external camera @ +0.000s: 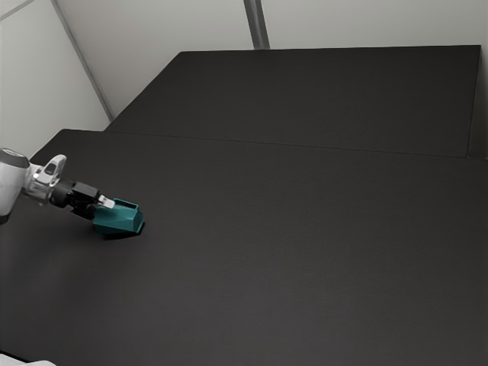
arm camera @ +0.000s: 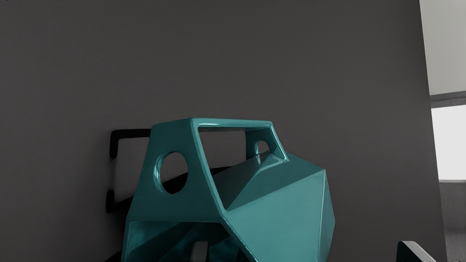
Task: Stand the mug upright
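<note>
Found teal faceted mug (external camera: 118, 219) on its side on dark table (external camera: 290, 252). Noted gripper (arm camera: 308, 251) open, with one finger (arm camera: 200, 251) inside mouth (arm camera: 160, 238), the other outside. Judged at grasping step; next, close on wall, then turn base-down.

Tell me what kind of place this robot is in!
It looks like a pretend robot practice room, made on a computer. A robot arm reaches over a big dark table, with a teal mug by its pincer and plain pale walls behind.
</note>
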{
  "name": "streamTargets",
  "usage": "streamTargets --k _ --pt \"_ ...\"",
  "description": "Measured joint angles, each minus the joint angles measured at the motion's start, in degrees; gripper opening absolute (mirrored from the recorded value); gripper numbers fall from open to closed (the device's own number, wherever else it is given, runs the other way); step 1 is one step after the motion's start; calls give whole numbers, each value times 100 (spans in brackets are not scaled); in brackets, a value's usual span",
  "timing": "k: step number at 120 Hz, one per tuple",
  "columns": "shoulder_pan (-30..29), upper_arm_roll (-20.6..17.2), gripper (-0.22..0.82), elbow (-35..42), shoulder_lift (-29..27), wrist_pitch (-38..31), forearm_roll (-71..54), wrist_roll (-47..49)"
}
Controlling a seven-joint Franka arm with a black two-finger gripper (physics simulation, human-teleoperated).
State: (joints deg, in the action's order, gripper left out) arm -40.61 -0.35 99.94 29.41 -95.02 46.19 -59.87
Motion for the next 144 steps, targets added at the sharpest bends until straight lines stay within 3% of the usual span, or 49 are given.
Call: streamTargets --k 21,62,76,102,144 --pt "18 -30 43 9 5 5 3 -6" --pt "17 -58 4 -6 -27 9 -1 -14" --pt "19 -77 -4 -15 -32 -3 -10 -17" --pt "53 -154 -13 4 -225 -19 -44 -25" --pt "626 -115 -17 94 -921 -144 -519 29"
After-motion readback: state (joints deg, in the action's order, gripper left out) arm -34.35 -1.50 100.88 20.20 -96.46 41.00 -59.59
